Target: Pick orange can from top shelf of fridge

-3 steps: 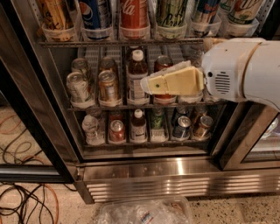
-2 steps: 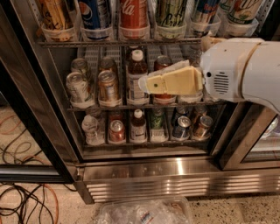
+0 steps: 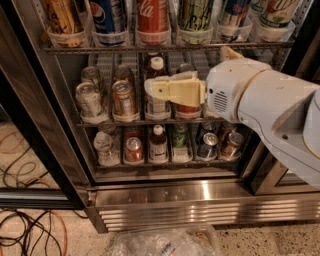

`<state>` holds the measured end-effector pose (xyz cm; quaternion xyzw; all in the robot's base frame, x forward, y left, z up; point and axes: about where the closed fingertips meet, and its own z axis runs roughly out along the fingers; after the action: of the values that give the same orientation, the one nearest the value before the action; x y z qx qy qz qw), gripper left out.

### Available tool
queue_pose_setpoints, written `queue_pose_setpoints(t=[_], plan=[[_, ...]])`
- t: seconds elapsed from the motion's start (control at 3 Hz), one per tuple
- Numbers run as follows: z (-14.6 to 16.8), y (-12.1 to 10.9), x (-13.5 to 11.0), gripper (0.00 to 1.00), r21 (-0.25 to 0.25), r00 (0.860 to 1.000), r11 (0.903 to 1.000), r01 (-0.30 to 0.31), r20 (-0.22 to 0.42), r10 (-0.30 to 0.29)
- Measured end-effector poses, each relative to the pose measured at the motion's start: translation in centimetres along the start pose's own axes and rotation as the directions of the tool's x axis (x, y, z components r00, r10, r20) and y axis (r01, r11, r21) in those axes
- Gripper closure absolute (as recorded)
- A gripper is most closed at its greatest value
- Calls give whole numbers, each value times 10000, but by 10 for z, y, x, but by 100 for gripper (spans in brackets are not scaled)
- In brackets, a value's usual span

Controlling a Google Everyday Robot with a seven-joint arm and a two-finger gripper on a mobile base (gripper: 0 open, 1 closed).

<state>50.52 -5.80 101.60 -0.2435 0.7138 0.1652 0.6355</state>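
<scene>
Reading the jaws, I cannot tell whether the gripper (image 3: 153, 89) is parted; it hangs before the middle rack (image 3: 100, 122). The orange can (image 3: 62, 17) stands far left on the top shelf (image 3: 200, 47). I'd lift, shift left, then approach squarely.

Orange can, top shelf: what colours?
Orange can: amber, dark markings; camera view. Gripper hovers before middle rack.

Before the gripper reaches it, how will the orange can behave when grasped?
The orange can looks like smooth metal, so it may slip. Standing upright on the top shelf, it probably won't roll. The gripper is lower, at the middle rack.
</scene>
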Motion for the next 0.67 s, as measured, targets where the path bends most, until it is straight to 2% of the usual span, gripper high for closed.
queue_pose_setpoints(t=[0.33, 0.67], plan=[[-12, -71, 5, 0, 1789, 9956, 9823, -551, 842, 405], [-10, -91, 21, 0, 2438, 9929, 9684, 534, 903, -775]])
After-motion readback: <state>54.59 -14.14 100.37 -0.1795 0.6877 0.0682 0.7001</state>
